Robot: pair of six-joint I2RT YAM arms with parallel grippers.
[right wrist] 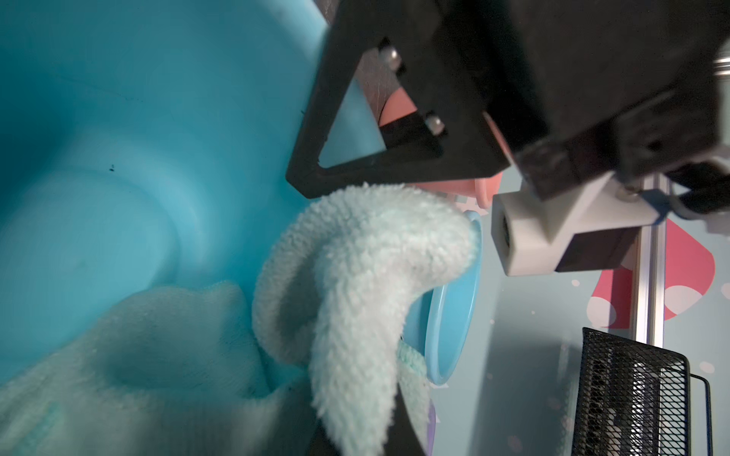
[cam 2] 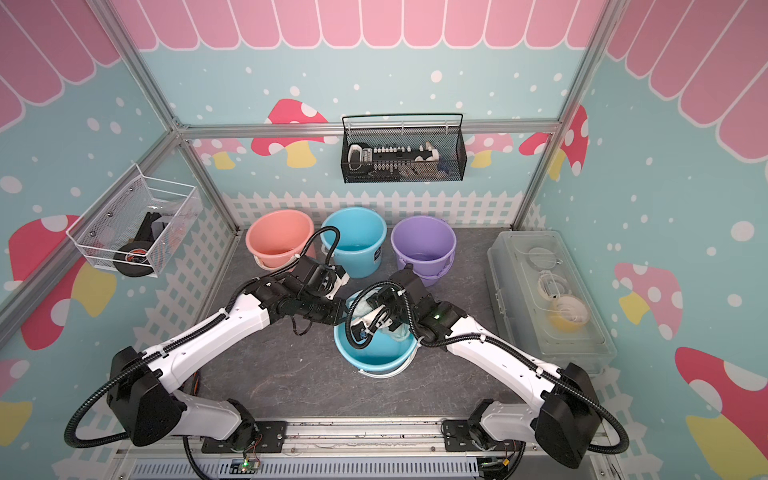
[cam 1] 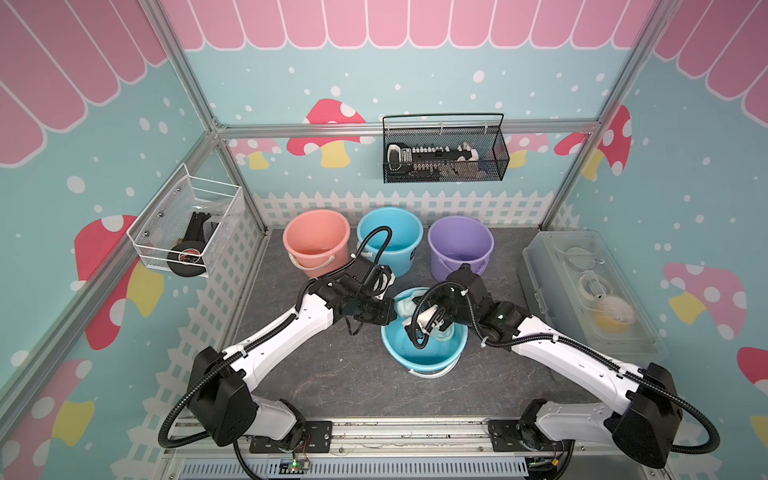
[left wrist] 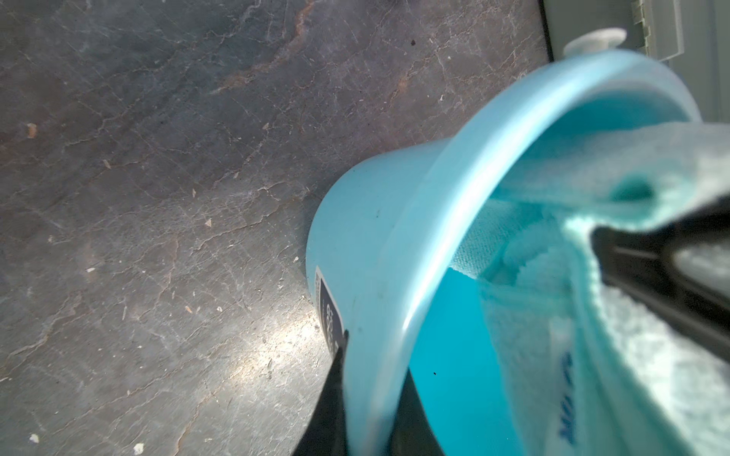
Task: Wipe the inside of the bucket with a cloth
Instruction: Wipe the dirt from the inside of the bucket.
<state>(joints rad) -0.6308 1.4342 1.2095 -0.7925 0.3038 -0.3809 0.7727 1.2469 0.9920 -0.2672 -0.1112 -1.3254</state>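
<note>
Wiping step in hand; judged part-way.

Both my forearms reach in from the near rail (cam 1: 374, 436) and meet over the bucket (cam 1: 401, 347), which stands mid-table.

Left gripper (cam 1: 388, 312) is pinched narrow on the bucket's rim, one finger outside the wall and one inside; it serves as my anchor.

Right gripper (left wrist: 632, 256) is down inside the bucket, clamped on the cloth (right wrist: 355, 268). The cloth is bunched against the inner wall, one fold hanging inside, clear of the left finger.

To wipe well:
- press the wad flat on the wall
- sweep round, then across the floor
- draw the hanging fold into the wad
- hold the rim firmly, or the bucket may slide or tip

Pose: left wrist level at the rim; right wrist bent downward.

Beyond, the pink bucket (cam 1: 316, 232), second blue bucket (cam 1: 403, 232) and purple bucket (cam 1: 459, 241) stand in a row by the back fence (cam 1: 415, 205).
</note>
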